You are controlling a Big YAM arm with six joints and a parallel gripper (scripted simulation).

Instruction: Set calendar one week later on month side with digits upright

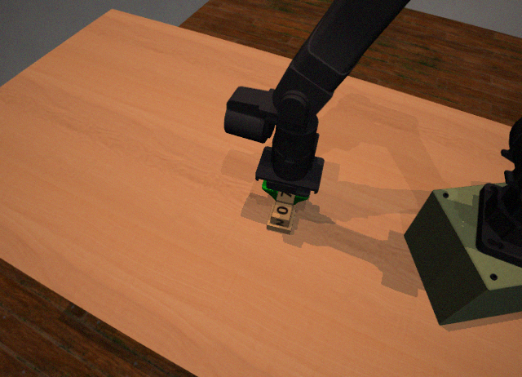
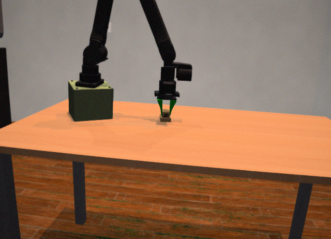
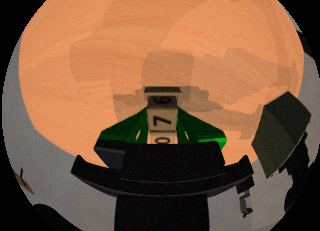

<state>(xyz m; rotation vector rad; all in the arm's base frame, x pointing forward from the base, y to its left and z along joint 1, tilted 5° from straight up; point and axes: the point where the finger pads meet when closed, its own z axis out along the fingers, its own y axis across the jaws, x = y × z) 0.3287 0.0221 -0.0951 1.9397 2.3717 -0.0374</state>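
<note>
A small wooden tray [image 1: 279, 228] [image 2: 165, 120] lies on the table with two pale cubes in a row. One cube [image 1: 285, 199] [image 2: 166, 114] [image 3: 162, 121] shows a 7 on top and a 6 or 9 on its end side. The other cube [image 1: 282, 210] [image 3: 162, 140] shows a 0 on top and a 2 on its outer side. My gripper [image 1: 285, 201] [image 2: 166, 116] [image 3: 162, 110] points down, its green fingers shut on the 7 cube from both sides. That cube is in or just above the tray; its underside is hidden. No month's name is readable.
The green base block [image 1: 438, 259] [image 2: 92, 104] [image 3: 280, 131] with the arm's foot stands on the table, to the right in the top view. The arm's shadows fall around the tray. The table edges are far from the tray.
</note>
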